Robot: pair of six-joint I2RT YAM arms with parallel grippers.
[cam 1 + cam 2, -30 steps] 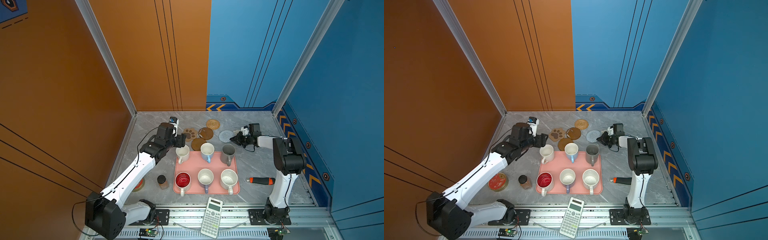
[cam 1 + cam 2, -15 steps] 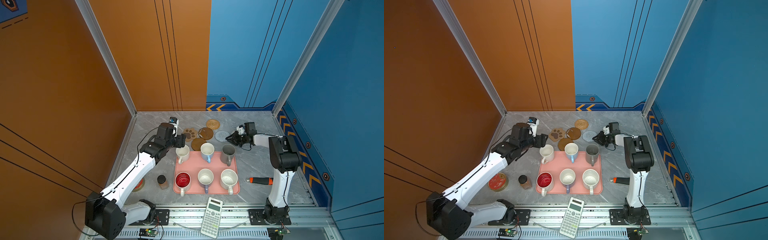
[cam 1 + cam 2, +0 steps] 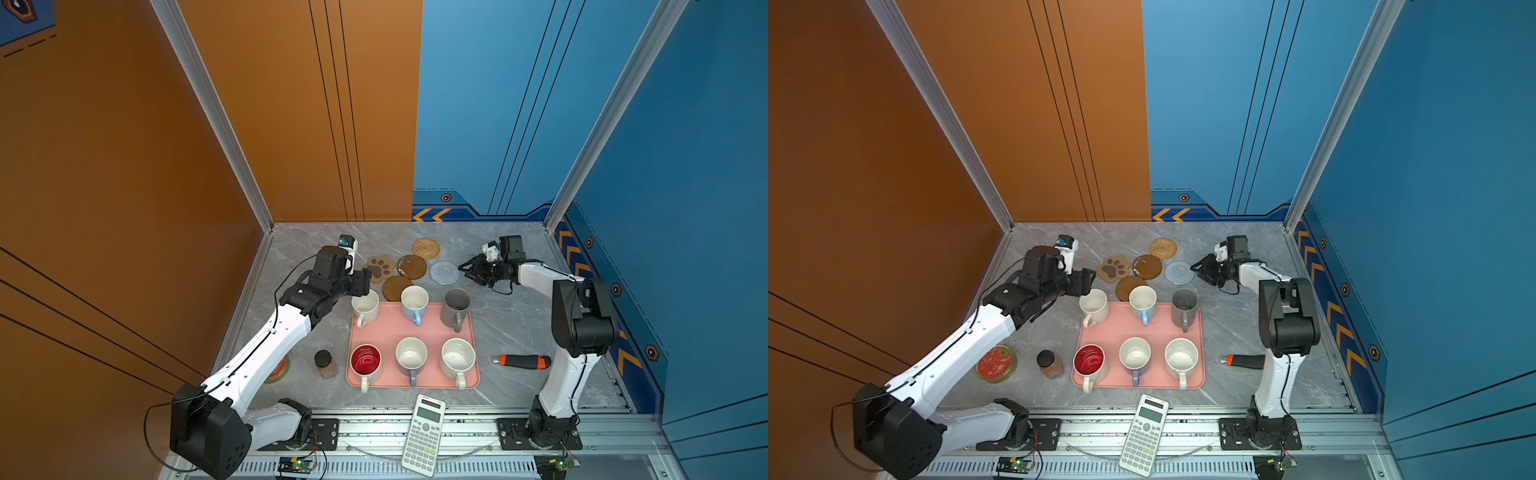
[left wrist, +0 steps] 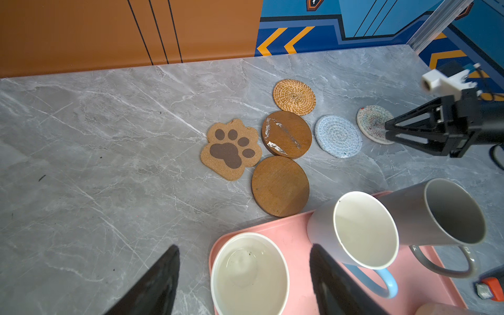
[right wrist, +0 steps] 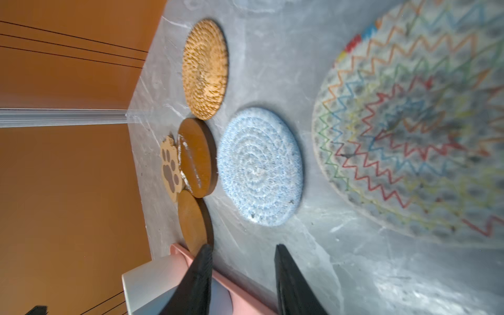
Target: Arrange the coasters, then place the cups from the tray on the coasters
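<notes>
Clock is on the top views, 12 = back wall. Both top views give us the full tray (image 3: 390, 330): white cup (image 3: 365, 306), blue cup (image 3: 414, 299) and grey cup (image 3: 456, 307) in the back row, red cup (image 3: 365, 360), lavender cup (image 3: 410, 356) and speckled cup (image 3: 458, 358) in front. At its 12 lie paw (image 3: 379, 268), far disc (image 3: 412, 266), near disc (image 3: 392, 287), rattan (image 3: 426, 248) and grey-blue (image 3: 444, 272).

The whitish coaster (image 4: 372, 122) is hidden there under the right gripper (image 3: 461, 269), at the tray's 1. Left wrist finds it at 3 of grey-blue, partly behind that gripper. Right wrist shows it large and blurred, with coloured zigzag stitching. It also settles the jaws: partly apart, bare table between them, nothing held.

Left gripper (image 4: 244, 246): only its own wrist view shows the jaws. They are wide apart with white cup between them, no contact that we can see. That view also shows near disc whole, just beside the tray's back rim. In the top views blue cup covers part of it.
</notes>
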